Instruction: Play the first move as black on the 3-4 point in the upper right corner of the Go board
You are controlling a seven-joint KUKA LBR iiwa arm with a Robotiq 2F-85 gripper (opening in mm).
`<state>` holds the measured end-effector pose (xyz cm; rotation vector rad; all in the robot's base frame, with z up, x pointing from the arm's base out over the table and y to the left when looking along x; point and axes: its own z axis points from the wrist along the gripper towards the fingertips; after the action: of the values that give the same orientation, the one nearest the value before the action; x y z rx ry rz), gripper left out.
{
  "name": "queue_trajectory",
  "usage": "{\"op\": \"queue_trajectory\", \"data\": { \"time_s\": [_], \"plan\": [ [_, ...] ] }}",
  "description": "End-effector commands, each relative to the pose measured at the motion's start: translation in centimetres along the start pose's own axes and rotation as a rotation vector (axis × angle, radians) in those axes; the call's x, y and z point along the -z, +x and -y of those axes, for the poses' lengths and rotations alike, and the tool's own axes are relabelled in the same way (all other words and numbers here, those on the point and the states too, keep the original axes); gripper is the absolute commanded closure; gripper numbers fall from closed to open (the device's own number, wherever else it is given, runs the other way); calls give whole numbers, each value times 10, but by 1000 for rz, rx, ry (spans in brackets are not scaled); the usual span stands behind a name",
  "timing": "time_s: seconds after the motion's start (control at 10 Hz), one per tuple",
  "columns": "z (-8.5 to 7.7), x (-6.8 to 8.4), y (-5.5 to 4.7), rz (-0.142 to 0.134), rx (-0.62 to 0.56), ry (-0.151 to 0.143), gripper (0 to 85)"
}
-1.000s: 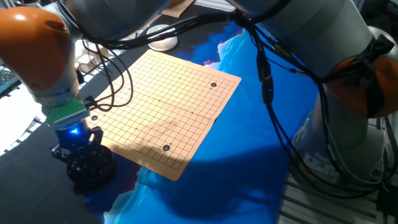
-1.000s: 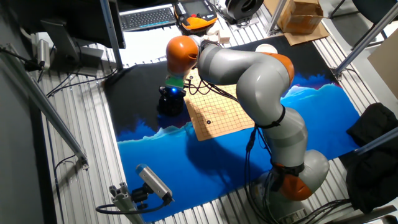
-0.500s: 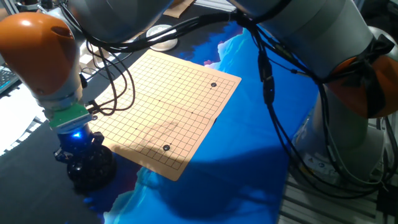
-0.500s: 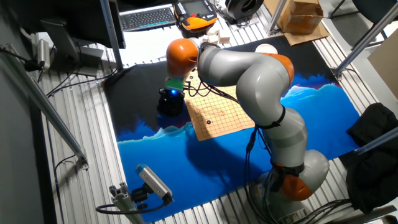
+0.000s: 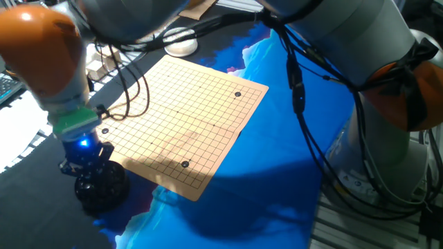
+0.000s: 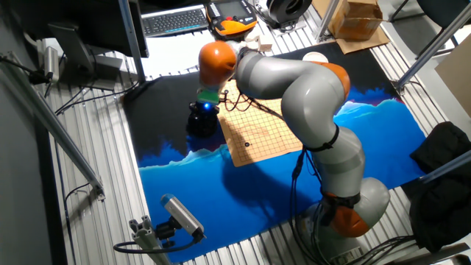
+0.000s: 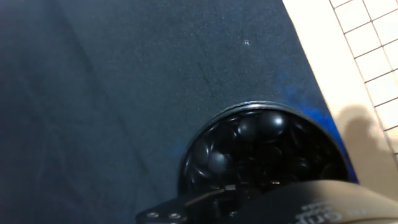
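Glossy black stones (image 7: 261,127) fill the round black bowl (image 7: 193,163) beside the tan gridded Go board (image 5: 187,114). We judge each stone light, rigid and slippery; we would pinch one across its widest rim. The two-finger gripper (image 5: 84,160) hangs over the bowl; whether its fingers are parted or holding a stone, we cannot tell. The bowl wall hems the pick, while the board's upper right corner looks reachable.
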<state>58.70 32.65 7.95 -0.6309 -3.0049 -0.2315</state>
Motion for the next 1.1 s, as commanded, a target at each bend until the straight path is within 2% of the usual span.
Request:
{"op": "queue_trajectory", "data": {
  "time_s": [0.0,0.2,0.4,0.7,1.0],
  "plan": [
    [1,7,0,-2,8,7,850],
    [1,18,4,0,13,23,850],
    [4,30,4,-8,24,23,850],
    [13,50,-2,-5,67,45,850],
    [25,70,-11,6,116,90,850]
  ]
}}
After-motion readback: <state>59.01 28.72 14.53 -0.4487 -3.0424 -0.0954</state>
